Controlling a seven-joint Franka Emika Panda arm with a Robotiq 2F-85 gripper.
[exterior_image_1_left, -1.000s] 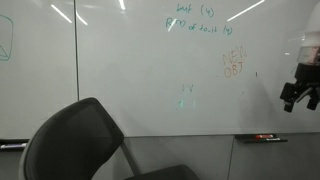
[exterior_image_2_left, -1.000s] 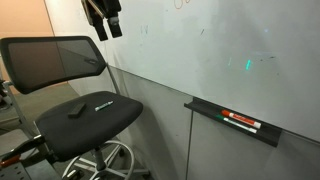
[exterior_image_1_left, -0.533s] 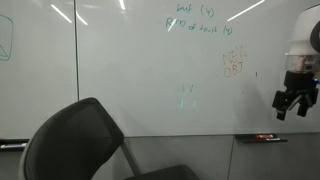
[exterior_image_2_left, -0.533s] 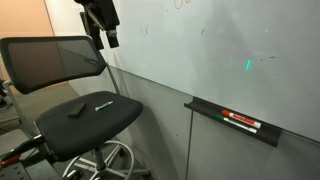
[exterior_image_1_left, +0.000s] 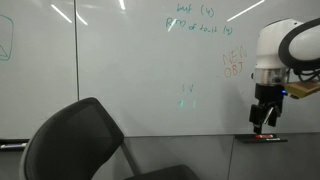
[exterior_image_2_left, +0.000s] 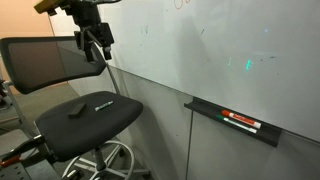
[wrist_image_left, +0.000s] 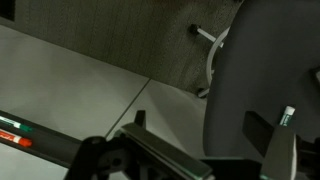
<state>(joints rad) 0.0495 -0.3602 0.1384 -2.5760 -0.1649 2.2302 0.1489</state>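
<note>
pincer: pincer spread wide, holding nothing, tips pointing down in front of the whiteboard
markers: markers lie in the tray at the board's lower edge, below the pincer, not touching it
chair: black mesh chair, lower than the pincer, off to its side
seat: pen lying flat, well apart from the pincer
</note>
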